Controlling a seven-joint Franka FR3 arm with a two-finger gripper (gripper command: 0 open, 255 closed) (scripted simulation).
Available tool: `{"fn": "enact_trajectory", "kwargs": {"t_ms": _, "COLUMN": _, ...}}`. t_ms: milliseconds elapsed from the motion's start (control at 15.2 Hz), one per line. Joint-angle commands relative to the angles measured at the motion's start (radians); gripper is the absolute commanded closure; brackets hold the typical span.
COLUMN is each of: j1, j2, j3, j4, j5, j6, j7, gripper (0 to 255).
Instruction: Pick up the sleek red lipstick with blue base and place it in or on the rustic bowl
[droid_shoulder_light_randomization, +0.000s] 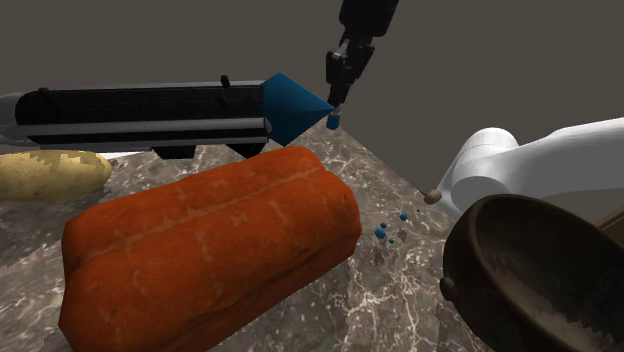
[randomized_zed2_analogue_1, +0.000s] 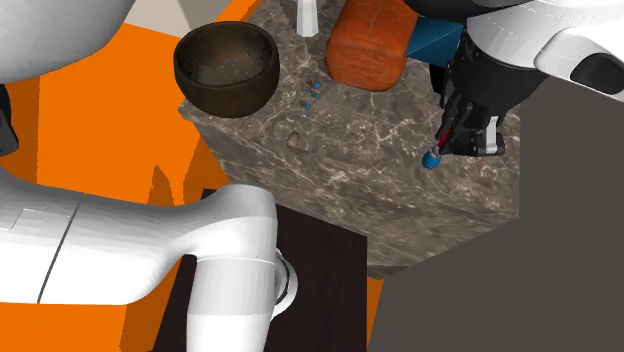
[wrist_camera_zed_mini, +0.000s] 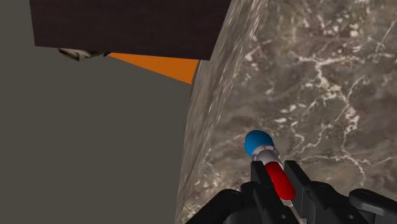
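Stone-patterned tabletop (randomized_zed2_analogue_1: 380, 180) below, close to its edge. Gripper (wrist_camera_zed_mini: 275, 172) clamped on lipstick (wrist_camera_zed_mini: 270, 162): red end between fingers, blue base protruding past tips. Apparently lifted off surface. Pick-up judged complete; carry stage in hand. Bowl (randomized_zed2_analogue_1: 226, 92) well apart from fingers, across table beyond small blue beads (randomized_zed2_analogue_1: 312, 92). Next: cross over, clear rim, centre above, release.

worktop (wrist_camera_zed_mini: 305, 76): veined grey-brown marble, smooth | lipstick (wrist_camera_zed_mini: 268, 159): glossy red, blue base, silvery collar, perhaps metal | bowl (randomized_zed2_analogue_1: 226, 65): dark, rough, matt | fingers (wrist_camera_zed_mini: 298, 184): matt black
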Motion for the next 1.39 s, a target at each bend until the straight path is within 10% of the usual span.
{"fn": "enact_trajectory", "kwargs": {"t_ms": 0, "j1": -0.003, "j2": 0.008, "j3": -0.005, "j4": 0.032, "j5": -0.006, "j6": -0.024, "j7": 0.001, "gripper": 255}}
{"fn": "enact_trajectory", "kwargs": {"t_ms": 1320, "j1": -0.027, "j2": 0.125, "j3": -0.035, "j4": 0.379, "j5": -0.045, "j6": -0.255, "j7": 0.027, "gripper": 255}}
